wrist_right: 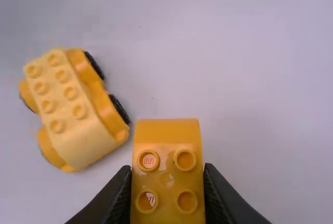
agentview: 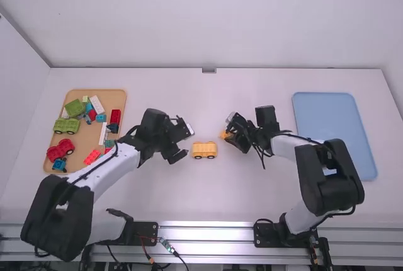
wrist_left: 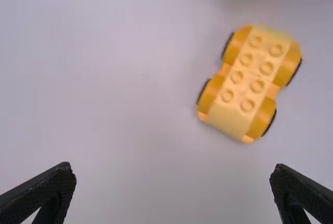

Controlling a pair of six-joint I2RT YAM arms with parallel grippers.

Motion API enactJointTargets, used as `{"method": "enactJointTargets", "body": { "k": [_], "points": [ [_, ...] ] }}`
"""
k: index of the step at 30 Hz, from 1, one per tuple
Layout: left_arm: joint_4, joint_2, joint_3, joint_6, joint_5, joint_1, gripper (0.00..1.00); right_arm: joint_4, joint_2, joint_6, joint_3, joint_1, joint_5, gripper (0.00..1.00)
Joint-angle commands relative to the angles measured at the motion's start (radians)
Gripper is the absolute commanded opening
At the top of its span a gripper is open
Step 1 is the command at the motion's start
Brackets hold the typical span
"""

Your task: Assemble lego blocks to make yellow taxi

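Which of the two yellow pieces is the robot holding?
The brick with four studs showing, clasped by the right gripper; the other, the wheeled car base, stands on the table.

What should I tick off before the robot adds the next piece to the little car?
1. Right claw gripping the yellow block: ok.
2. Car base standing on its wheels: ok.
3. Knobs on top of the base uncovered: ok.
4. Block lined up above the base: not ok, it is off to one side.
5. Left claw steadying the base: not ok, open and not touching it.
6. Grip firm enough for pressing: cannot tell.
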Motion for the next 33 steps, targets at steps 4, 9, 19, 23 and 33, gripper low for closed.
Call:
{"method": "enactJointTargets", "body": {
  "k": [4,9,19,23,33],
  "points": [
    [-0.063,0.089,0.052,0.275,0.336,0.096,0.99,-0.076,-0.044,-0.099,0.051,0.054,-0.017,0.14],
    [-0.065,0.147,0.046,0.476,0.557,0.172,0.99,-0.081,-0.068,-0.137,0.056,0.089,-0.018,0.14],
    [0.136,0.399,0.073,0.445,0.747,0.163,0.99,-0.085,-0.077,-0.229,0.057,0.091,-0.117,0.14],
    [0.125,0.454,0.106,0.507,0.804,0.164,0.99,-0.080,-0.077,-0.231,0.057,0.091,-0.118,0.14],
    [0.256,0.497,0.093,0.390,0.631,0.058,0.99,-0.078,-0.077,-0.269,0.057,0.093,-0.152,0.14]
  ]
}}
